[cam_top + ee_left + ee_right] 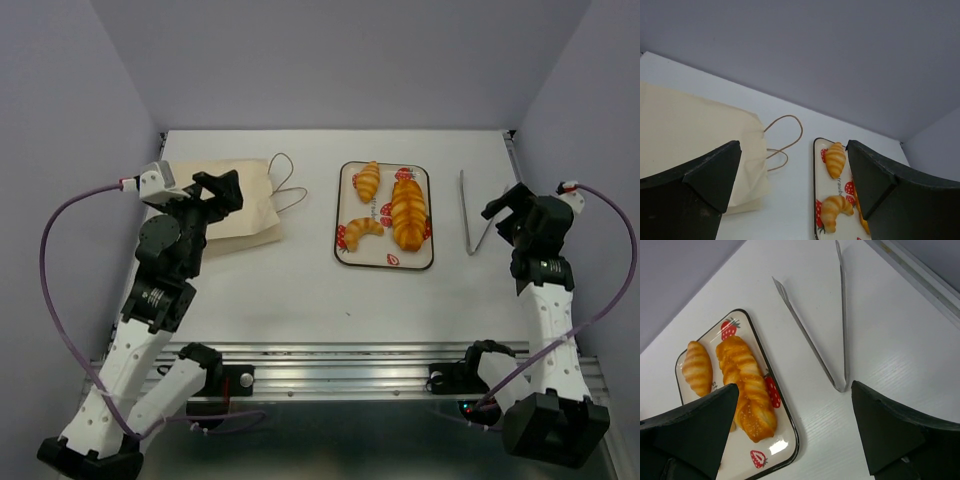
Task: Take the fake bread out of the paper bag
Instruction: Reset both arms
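Note:
The cream paper bag (248, 208) lies flat at the table's back left, its cord handles (286, 185) pointing right. All three fake bread pieces rest on a strawberry-print tray (345, 255): a small croissant (368, 180), a long ridged loaf (407, 212) and a curved croissant (362, 230). My left gripper (224, 192) hovers open over the bag's near edge, holding nothing. In the left wrist view the bag (685, 130) and two croissants (835, 159) show between the open fingers (715, 175). My right gripper (502, 215) stands open and unloaded to the right of the tray; the loaf (745, 385) shows in its view.
Metal tongs (470, 215) lie on the table right of the tray, just ahead of the right gripper; the right wrist view has the tongs (840, 340) too. Grey walls close in the table at the back and both sides.

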You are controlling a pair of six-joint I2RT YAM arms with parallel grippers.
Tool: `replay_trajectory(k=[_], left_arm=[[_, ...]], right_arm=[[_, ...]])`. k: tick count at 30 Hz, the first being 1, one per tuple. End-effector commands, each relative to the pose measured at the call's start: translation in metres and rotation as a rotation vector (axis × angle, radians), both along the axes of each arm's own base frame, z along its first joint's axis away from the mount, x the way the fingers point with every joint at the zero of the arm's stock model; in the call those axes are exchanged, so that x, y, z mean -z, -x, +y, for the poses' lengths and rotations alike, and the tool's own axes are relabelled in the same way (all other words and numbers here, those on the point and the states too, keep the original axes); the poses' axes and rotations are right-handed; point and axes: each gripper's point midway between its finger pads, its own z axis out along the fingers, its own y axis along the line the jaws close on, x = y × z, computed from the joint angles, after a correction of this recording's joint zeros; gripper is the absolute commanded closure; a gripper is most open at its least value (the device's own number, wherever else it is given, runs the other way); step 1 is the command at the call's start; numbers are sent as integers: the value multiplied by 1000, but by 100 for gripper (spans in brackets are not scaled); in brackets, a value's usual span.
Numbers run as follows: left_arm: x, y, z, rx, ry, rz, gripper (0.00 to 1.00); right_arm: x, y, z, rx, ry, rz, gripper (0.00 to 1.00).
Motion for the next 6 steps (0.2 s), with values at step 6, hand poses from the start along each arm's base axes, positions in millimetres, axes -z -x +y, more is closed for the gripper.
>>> replay_trajectory(k=[6], left_arm=[[29, 15, 10, -36, 96, 38, 1]], right_arm=[[-9, 22, 1, 30, -1, -53, 0]])
